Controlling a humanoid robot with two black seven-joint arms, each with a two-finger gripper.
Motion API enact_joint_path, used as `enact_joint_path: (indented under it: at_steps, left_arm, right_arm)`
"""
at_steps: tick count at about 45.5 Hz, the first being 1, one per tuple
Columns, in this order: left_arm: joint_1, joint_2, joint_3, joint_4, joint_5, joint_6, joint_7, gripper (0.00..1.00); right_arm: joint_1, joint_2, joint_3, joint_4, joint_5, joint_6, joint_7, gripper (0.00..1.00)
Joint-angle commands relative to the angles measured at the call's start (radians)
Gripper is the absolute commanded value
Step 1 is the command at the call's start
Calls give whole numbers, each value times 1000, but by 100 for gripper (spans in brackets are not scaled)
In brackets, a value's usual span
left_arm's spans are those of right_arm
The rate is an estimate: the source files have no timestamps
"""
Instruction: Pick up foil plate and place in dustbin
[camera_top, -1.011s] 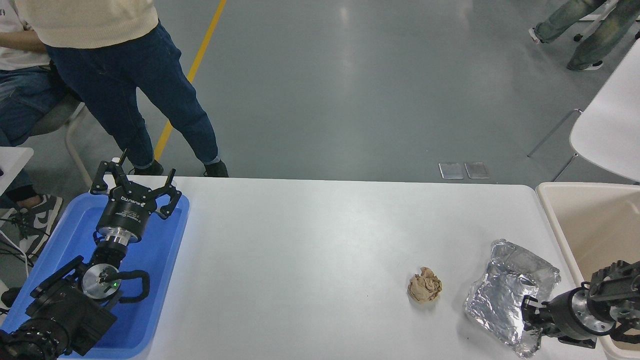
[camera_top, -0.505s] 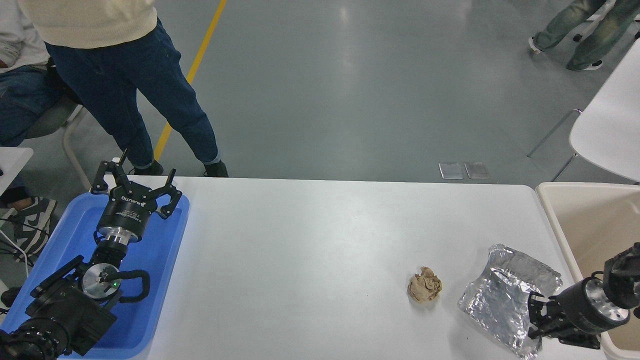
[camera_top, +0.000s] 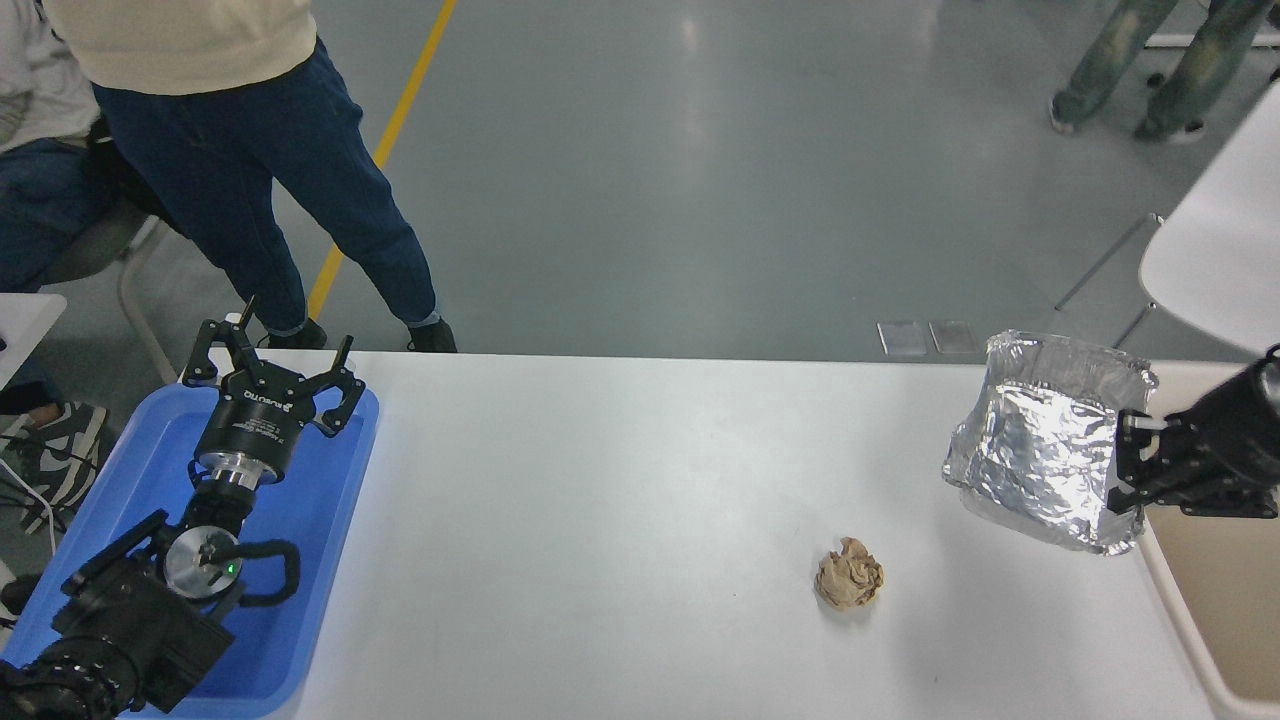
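Foil plate (camera_top: 1040, 455): crinkled silver aluminium tray, held clear of the table (camera_top: 620, 520) at its far right, just left of the dustbin (camera_top: 1200, 610) and not yet over it. Tipped up nearly on edge, hollow side facing the camera, raised rim uppermost. Long axis appears to run roughly up and down, leaning slightly.

Handling, as judged: very light, thin, easily dented; it will crumple rather than slip. The rim is the sensible place to grip, being the stiffest part.

Right gripper (camera_top: 1128, 470): enters from the right edge, fingers (camera_top: 1122, 497) clenched on the plate's right-hand rim.

Left gripper (camera_top: 268, 375): parked at the near left over the blue tray (camera_top: 330, 560), fingers spread, holding nothing.

Dustbin: beige plastic, thick rim, at the table's right edge, partly out of view.

Brown paper ball (camera_top: 849, 572): loose on the table, near and left of the plate, well apart from it.

Person (camera_top: 250, 150): standing beyond the far left corner.
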Motion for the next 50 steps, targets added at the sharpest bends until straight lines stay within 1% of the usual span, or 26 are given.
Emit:
enact_joint_path:
  at_steps: [1, 9, 22, 30, 39, 48, 49, 50]
  left_arm:
    - [1, 0, 0, 0, 0, 0, 0, 100]
    - [1, 0, 0, 0, 0, 0, 0, 100]
    - [1, 0, 0, 0, 0, 0, 0, 100]
    - [1, 0, 0, 0, 0, 0, 0, 100]
    - [1, 0, 0, 0, 0, 0, -1, 100]
    - [1, 0, -2, 0, 0, 0, -1, 100]
    - [1, 0, 0, 0, 0, -2, -1, 100]
    - [1, 0, 0, 0, 0, -2, -1, 100]
  right_arm:
    - [239, 25, -116, 2, -12, 14, 0, 0]
    - [327, 67, -180, 2, -10, 14, 2, 0]
    - [331, 59, -196, -2, -15, 14, 0, 0]
    - [318, 55, -277, -19, -30, 14, 0, 0]
    - [307, -71, -384, -19, -30, 14, 0, 0]
    - [138, -157, -415, -56, -4, 14, 0, 0]
    - [121, -172, -412, -59, 3, 8, 0, 0]
    - [105, -186, -407, -59, 14, -30, 0, 0]
